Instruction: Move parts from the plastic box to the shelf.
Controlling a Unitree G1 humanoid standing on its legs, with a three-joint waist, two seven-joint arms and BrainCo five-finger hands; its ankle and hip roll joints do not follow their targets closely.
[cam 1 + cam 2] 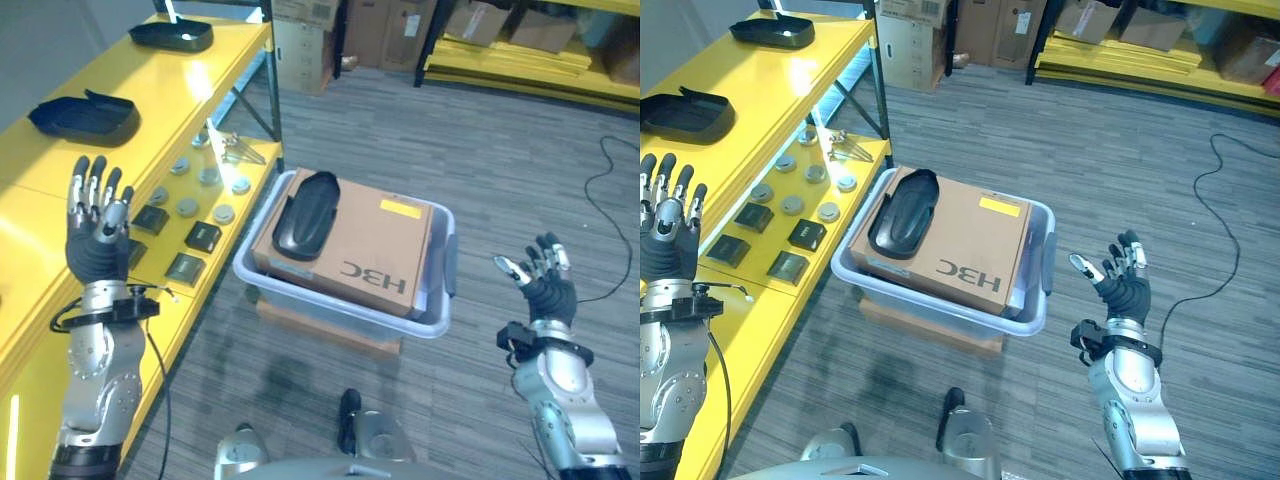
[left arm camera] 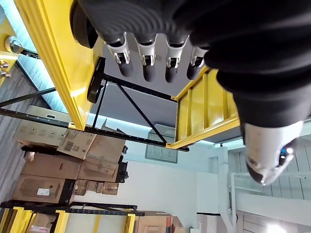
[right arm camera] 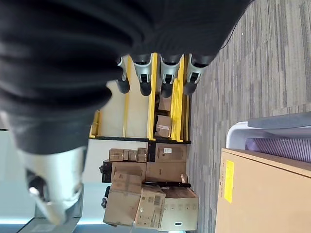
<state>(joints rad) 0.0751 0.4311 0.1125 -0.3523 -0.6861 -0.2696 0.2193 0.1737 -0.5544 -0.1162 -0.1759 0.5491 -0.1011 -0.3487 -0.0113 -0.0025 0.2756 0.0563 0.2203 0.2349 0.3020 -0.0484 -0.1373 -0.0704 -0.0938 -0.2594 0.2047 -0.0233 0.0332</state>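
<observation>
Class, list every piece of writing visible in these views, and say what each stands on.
On the carton in the plastic box: large dark print on top, upside down from the head views; a brand mark, left unquoted.
On the yellow label stuck to that carton: too small to read.
On the stacked cartons far off: labels too small to read.

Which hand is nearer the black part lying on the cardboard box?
Neither clearly; roughly equal. The left hand is raised, open, beside the shelf, away to the black part's left. The right hand is open past the plastic box's right side.
</observation>
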